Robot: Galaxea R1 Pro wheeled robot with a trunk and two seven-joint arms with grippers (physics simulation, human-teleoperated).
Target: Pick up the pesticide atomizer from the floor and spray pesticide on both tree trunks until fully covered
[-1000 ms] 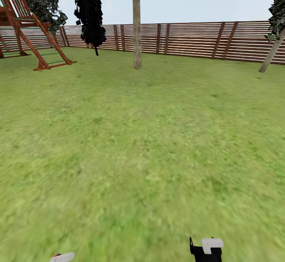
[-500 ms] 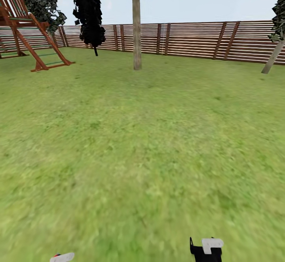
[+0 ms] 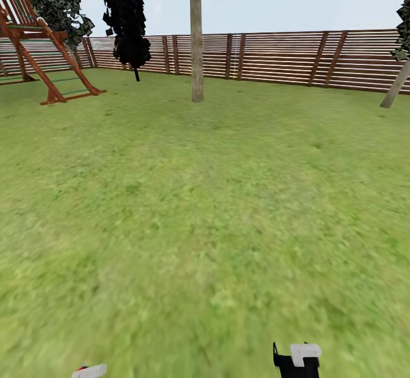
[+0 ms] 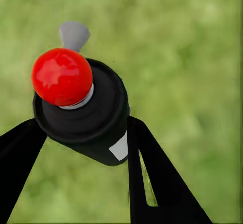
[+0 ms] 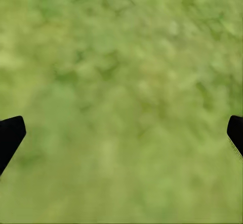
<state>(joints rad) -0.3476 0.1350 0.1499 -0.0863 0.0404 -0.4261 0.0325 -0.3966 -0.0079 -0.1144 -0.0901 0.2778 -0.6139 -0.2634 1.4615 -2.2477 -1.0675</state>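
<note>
The pesticide atomizer (image 4: 88, 120), a dark bottle with a white label, a grey nozzle and a red knob on top, sits between the black fingers of my left gripper (image 4: 81, 133), which is shut on it. Its red knob (image 3: 89, 371) peeks in at the head view's lower edge. My right gripper (image 5: 121, 135) hangs open over bare grass, fingers far apart. One tree trunk (image 3: 196, 41) stands upright far ahead on the lawn. A second, leaning trunk (image 3: 396, 88) shows at the right edge.
Green lawn (image 3: 205, 207) stretches between me and the trees. A brown slat fence (image 3: 285, 56) closes the far side. A wooden playhouse frame (image 3: 34, 41) stands at the far left, with a narrow black cypress-like tree (image 3: 125, 19) beside it.
The whole head view has shifted slightly: the centre trunk's base sits a little lower and the playhouse further left, so the camera has moved. Both grippers keep their places.
</note>
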